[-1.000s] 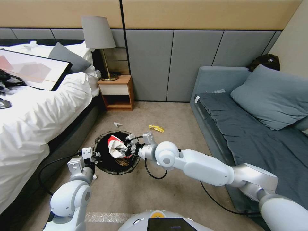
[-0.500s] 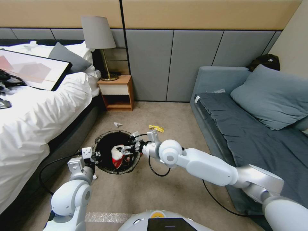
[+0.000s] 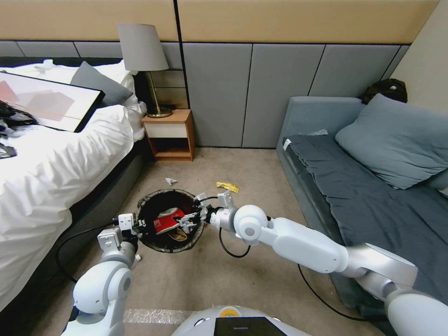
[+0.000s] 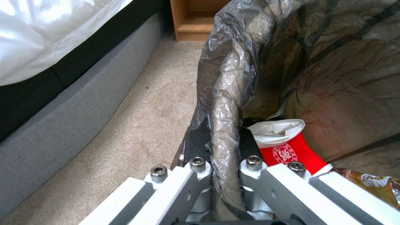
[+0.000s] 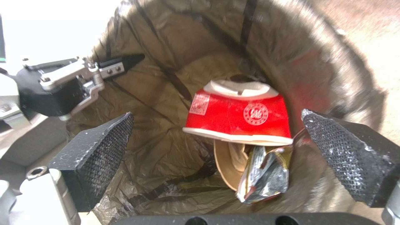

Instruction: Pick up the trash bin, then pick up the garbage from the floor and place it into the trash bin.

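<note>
Trash bin: one bin [image 3: 170, 227] is held up off the carpet [image 3: 242, 275] at 12 o'clock from the robot, its dark bag [image 4: 227, 93] folded over the rim.
Left gripper: the left gripper [image 3: 138, 227] is sitting at the bin's 9 o'clock edge; in the left wrist view its two fingers [image 4: 196, 147] are pinching the bagged rim from either side.
Right gripper: the right gripper [image 3: 192, 220] is hanging over the bin's 3 o'clock side; in the right wrist view its two pads [image 5: 100, 137] are standing wide apart and gripping nothing.
Garbage in the bin: three pieces are lying inside, namely one red-and-white wrapper [image 5: 239, 117], one tan scrap [image 5: 229, 162] under it, and one shiny dark wrapper [image 5: 264, 175] beside that.
Garbage on the floor: two pieces are lying beyond the bin, one small white scrap [image 3: 171, 181] at the bin's 12 o'clock and one yellow wrapper [image 3: 227, 187] at its 2 o'clock.
Surroundings: one bed [image 3: 51, 177] is standing at 9 o'clock, one sofa [image 3: 373, 186] at 3 o'clock, one nightstand [image 3: 170, 135] with one lamp [image 3: 142, 51] at 12 o'clock.
</note>
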